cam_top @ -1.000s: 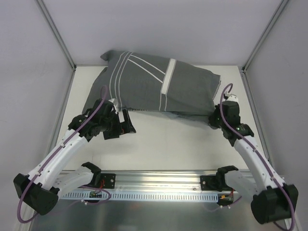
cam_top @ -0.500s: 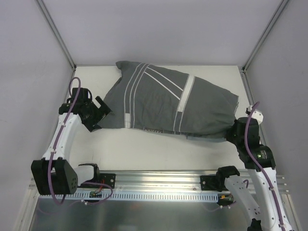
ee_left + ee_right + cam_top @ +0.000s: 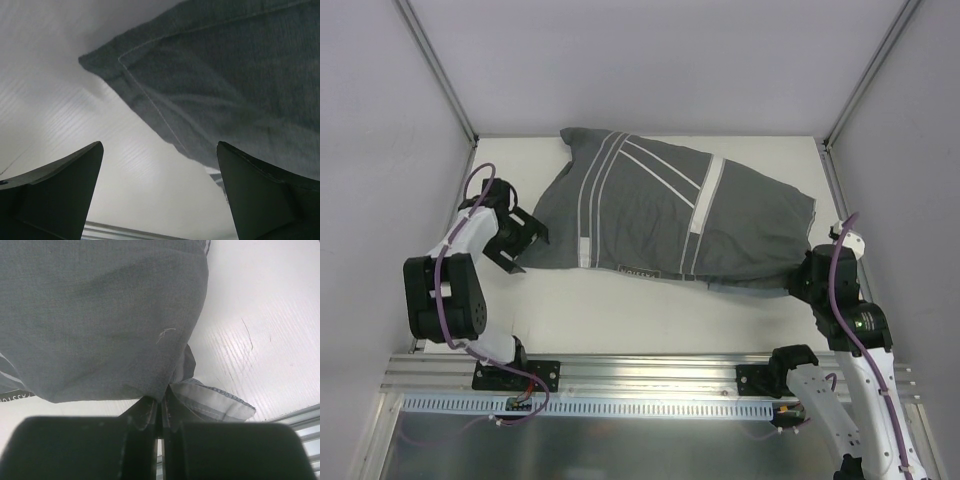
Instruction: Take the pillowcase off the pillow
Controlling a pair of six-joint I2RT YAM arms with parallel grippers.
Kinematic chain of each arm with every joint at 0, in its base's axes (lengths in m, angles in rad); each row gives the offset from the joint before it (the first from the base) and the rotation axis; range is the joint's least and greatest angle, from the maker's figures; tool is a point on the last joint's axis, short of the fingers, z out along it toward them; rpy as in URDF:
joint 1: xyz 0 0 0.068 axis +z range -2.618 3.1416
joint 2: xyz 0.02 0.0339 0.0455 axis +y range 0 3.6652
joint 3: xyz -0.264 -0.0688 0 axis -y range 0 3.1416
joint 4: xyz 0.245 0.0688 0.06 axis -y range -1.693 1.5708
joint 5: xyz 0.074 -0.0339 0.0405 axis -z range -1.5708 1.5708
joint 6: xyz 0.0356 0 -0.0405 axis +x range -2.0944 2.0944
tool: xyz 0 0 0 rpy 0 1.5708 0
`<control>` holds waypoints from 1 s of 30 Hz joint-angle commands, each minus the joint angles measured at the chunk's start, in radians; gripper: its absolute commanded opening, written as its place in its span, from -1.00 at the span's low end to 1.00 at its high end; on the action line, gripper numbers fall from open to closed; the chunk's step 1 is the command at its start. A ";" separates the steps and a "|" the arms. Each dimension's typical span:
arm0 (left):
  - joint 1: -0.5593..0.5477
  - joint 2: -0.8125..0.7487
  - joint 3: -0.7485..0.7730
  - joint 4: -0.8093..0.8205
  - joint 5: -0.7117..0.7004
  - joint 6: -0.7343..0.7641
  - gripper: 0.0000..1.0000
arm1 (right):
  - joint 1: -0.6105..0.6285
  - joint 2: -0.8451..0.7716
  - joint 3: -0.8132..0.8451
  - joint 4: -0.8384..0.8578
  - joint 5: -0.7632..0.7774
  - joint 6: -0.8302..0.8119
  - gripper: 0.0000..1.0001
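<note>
Since half a second ago the left arm has folded back on itself, its elbow moving away from the near edge, while the left pincer (image 3: 527,248) has hardly shifted from the 9 o'clock end of the pillowcase (image 3: 670,215). The pillowcase itself has not moved in that time; a full second ago it lay further toward 10 o'clock and has since slid toward 3 o'clock. That suggests the cloth is being drawn sideways, and the cover is flat and loose. The pillow is not visible anywhere, and it is probably not inside: the empty cover is being spread out.

From the left wrist view, the left pincer (image 3: 160,192) stands wide apart and empty, with the bare bench (image 3: 75,110) between its fingers. The cover's stitched corner (image 3: 165,85) sits just ahead, not touched.

The right pincer (image 3: 800,277), at the cover's 4 o'clock corner, is clamped tight on a fold of grey cloth (image 3: 100,315). A lighter striped hem (image 3: 215,402) spills out beside the pinch.
</note>
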 commanded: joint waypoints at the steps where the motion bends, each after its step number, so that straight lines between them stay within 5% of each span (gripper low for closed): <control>1: -0.011 0.076 0.050 0.084 -0.056 -0.017 0.97 | -0.006 -0.001 0.004 0.001 -0.027 0.018 -0.99; 12: -0.093 0.289 0.072 0.230 -0.108 -0.029 0.87 | -0.005 0.022 0.008 0.018 -0.038 0.021 -0.99; 13: -0.128 0.308 0.081 0.230 -0.128 -0.031 0.61 | -0.006 0.022 0.010 0.020 -0.036 0.017 -0.99; 15: -0.131 0.302 0.078 0.239 -0.143 -0.035 0.47 | -0.006 0.022 0.013 0.020 -0.032 0.012 -0.99; 16: -0.130 0.299 0.090 0.236 -0.133 -0.026 -0.10 | -0.006 0.024 0.016 0.018 -0.027 0.009 -0.99; 19: -0.122 0.265 0.085 0.238 -0.134 -0.015 -0.65 | -0.006 0.027 0.027 0.017 -0.012 -0.003 -0.99; 20: -0.113 0.260 0.088 0.238 -0.120 -0.005 -1.00 | -0.006 0.031 0.028 0.018 -0.010 -0.006 -0.99; 24: -0.105 0.208 0.099 0.230 -0.041 0.023 -1.00 | -0.006 0.061 0.042 0.021 -0.019 -0.011 -0.98; 30: -0.105 -0.217 0.110 0.178 0.018 0.060 -1.00 | -0.005 0.082 0.103 0.021 -0.018 -0.041 -0.99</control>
